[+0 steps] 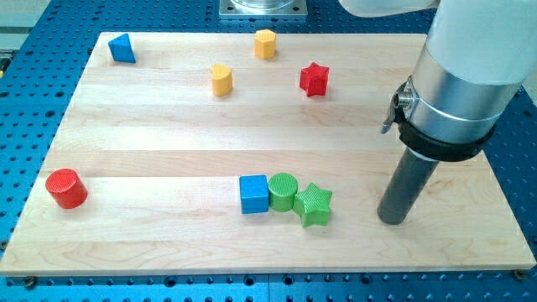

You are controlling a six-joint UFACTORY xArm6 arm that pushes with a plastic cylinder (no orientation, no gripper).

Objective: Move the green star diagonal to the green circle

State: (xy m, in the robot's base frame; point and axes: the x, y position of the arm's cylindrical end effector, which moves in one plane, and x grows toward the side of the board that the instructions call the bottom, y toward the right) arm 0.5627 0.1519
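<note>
One camera view: small green plastic star block lay on wooden tabletop, touching green cylinder block at lower right. My tip stood right, apart. No hand; nothing grasped. Star likely light, rigid, slid easily; push flat point-side.

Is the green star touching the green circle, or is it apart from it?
Touching, as far as it shows: the green star sits against the green circle, no board visible between. My tip stands apart.

Bare board lies between my tip and the green star, which touches the green circle.
</note>
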